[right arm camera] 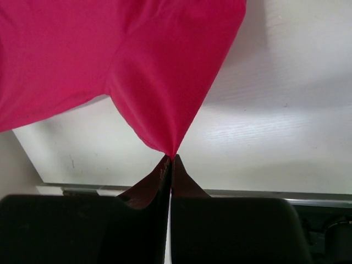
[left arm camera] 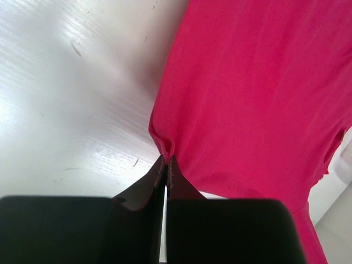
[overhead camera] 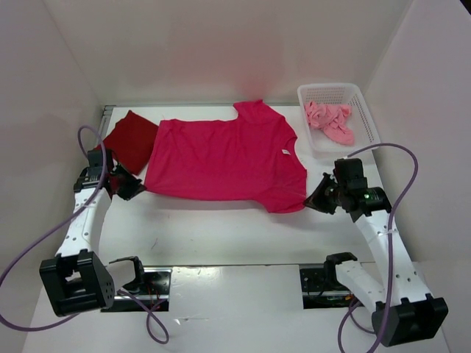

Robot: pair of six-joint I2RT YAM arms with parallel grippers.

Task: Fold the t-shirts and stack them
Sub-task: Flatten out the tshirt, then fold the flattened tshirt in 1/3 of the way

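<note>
Surface: white surface (overhead camera: 221,235); you have three shirts and one basket on it.
Magenta: bright magenta-pink cloth t-shirt (overhead camera: 221,158), spread flat at centre.
Red: dark red cloth t-shirt (overhead camera: 132,140), far left, touching the magenta one.
Basket: white mesh basket (overhead camera: 366,110), far right, holding the crumpled light salmon-pink cloth t-shirt (overhead camera: 331,121).
Left: left gripper (left arm camera: 166,162) is clamped on the magenta hem's near corner.
Right: right gripper (right arm camera: 171,159) is pinching the near sleeve tip.
Label: small white neck tag (overhead camera: 282,151), unreadable.

The white left arm (overhead camera: 82,224) stretches low and forward, its black two-finger left gripper (overhead camera: 129,184) pinched on the bright magenta-pink cloth t-shirt (overhead camera: 221,158). The right arm (overhead camera: 383,235) mirrors it (right gripper (overhead camera: 316,198) likewise clamped there).
</note>
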